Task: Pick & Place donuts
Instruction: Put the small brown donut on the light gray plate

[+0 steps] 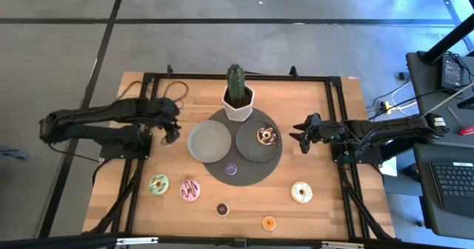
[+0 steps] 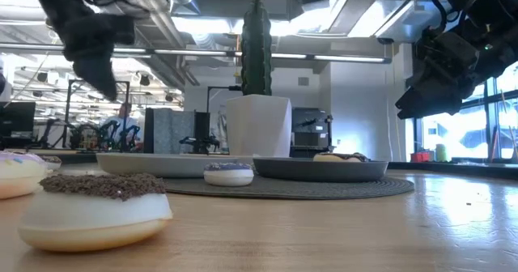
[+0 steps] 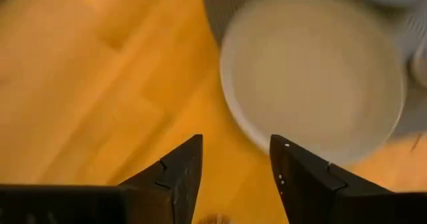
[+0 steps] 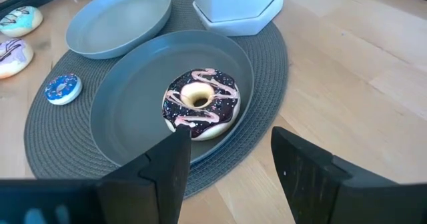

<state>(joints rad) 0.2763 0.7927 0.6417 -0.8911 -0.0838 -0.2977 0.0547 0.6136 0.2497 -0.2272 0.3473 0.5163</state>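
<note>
Green donut (image 1: 158, 184) lies near your left pincer (image 1: 171, 135), toward the bench's front edge; both pincers open, empty.

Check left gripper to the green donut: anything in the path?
Yes, a small donut. The left gripper, open and empty, hovers beside the light plate; the green donut lies on bare wood nearer the table's front edge, with only the pink donut beside it.

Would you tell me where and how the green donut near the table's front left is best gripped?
The green donut lies flat with open wood around it, the pink donut beside it but apart. Probably best to come straight down with the left gripper, which is nearest and open, and pinch across the ring's outer edge, fingers lined away from the pink one.
</note>
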